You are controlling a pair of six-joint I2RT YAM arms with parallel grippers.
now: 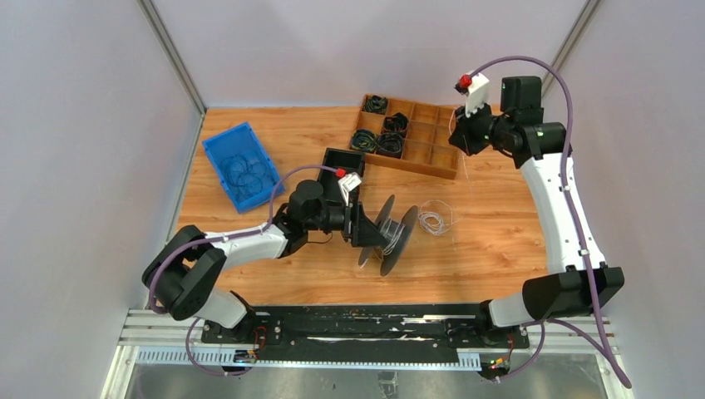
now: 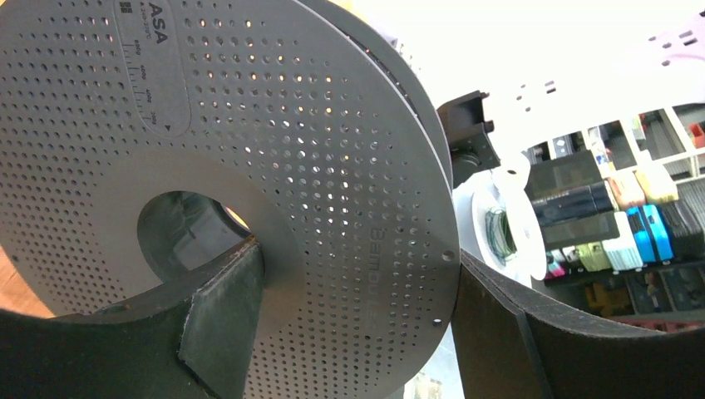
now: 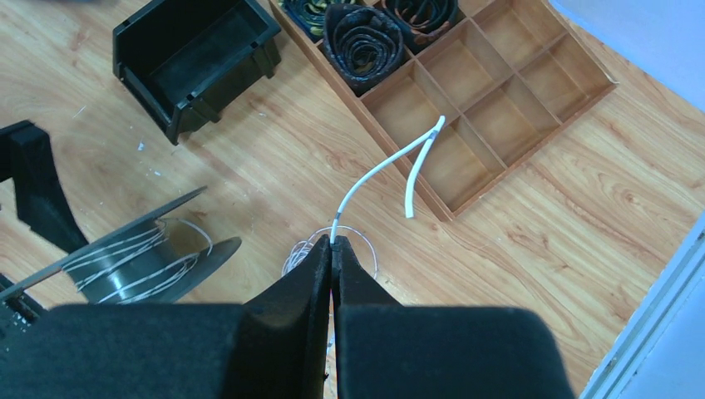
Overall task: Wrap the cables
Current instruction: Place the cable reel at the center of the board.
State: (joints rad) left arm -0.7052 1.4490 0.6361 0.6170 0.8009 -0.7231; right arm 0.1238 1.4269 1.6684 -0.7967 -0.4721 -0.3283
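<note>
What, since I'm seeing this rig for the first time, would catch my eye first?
The big dark perforated spool at the table's middle stands out first, clasped on edge by the left end effector, with some thin wire wound on it. Next comes the right end effector, raised near the wooden tray and pinching a white wire end. A loose tangle of thin wire lies on the table right of the spool.

Bright, even light, soft shadows; left wrist view blown-out white at upper right.
</note>
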